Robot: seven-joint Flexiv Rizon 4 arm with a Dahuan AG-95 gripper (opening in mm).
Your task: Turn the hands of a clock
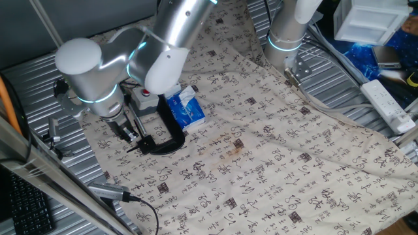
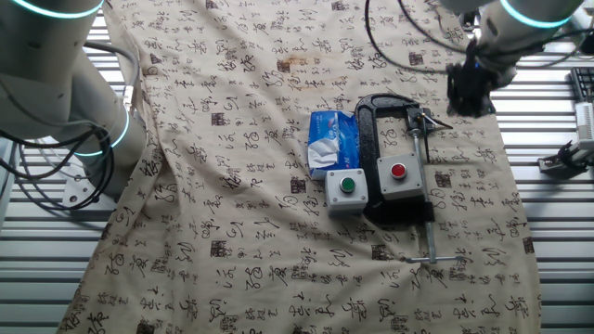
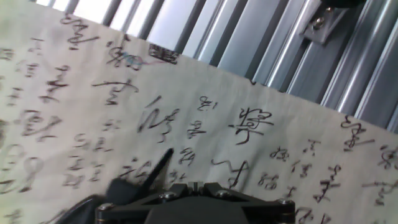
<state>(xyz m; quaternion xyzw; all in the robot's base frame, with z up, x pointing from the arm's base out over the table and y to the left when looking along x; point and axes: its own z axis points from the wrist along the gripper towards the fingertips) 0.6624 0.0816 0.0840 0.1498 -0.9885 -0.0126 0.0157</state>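
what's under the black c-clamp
The black C-clamp lies on the calligraphy-print cloth. Two button boxes stand by its lower frame, and the cloth hides whatever surface lies beneath.

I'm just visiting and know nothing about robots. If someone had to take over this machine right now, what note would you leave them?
Gripper: down low at the open end of the black clamp; its fingers are shut.
Clock: small and black, at the clamp's jaw; one thin hand shows in the hand view, just ahead of the fingers.
Nearby: blue-and-white carton and two grey button boxes, one green, one red, all beside the clamp on the printed cloth.
Done: the arm has come near the clock.
Left: turn the hands; contact with them is not confirmed.
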